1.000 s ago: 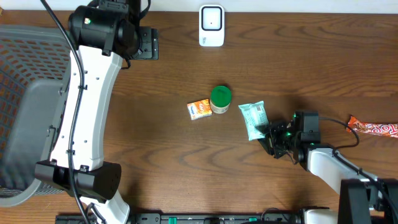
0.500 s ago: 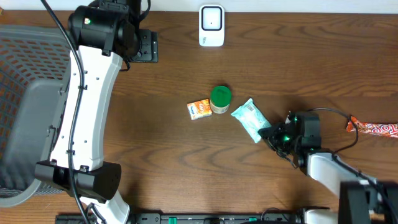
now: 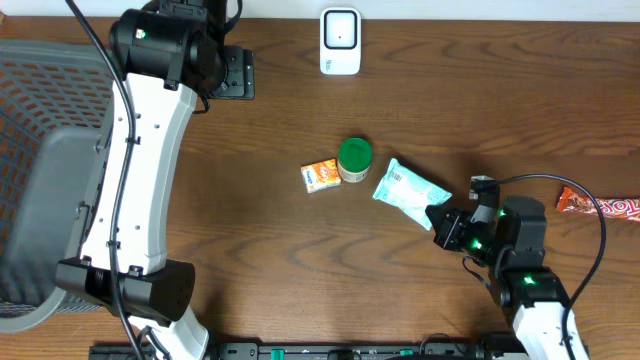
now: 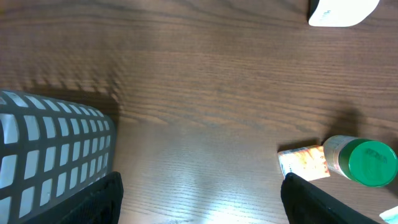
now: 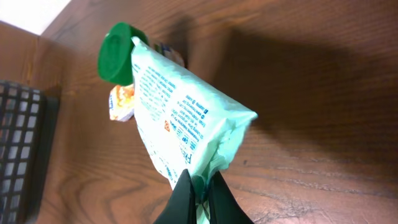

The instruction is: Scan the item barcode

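Note:
A light green packet (image 3: 408, 190) with printed text hangs tilted just above the table, right of centre. My right gripper (image 3: 440, 213) is shut on its crimped right end. In the right wrist view the packet (image 5: 180, 118) fans out from the right gripper (image 5: 202, 193), whose jaws pinch the foil between them. The white scanner (image 3: 340, 41) stands at the table's far edge, and its corner shows as the scanner (image 4: 342, 9) in the left wrist view. My left gripper (image 4: 202, 186) is open over bare wood, holding nothing. No barcode is legible.
A green-lidded jar (image 3: 354, 160) and a small orange packet (image 3: 321, 176) lie just left of the held packet. A grey mesh basket (image 3: 40, 150) fills the left side. A red-orange candy bar (image 3: 600, 205) lies at the right edge.
My right gripper closed on the green packet's end and drew back to the right. The packet swung round and lifted with it. The left arm stayed still.

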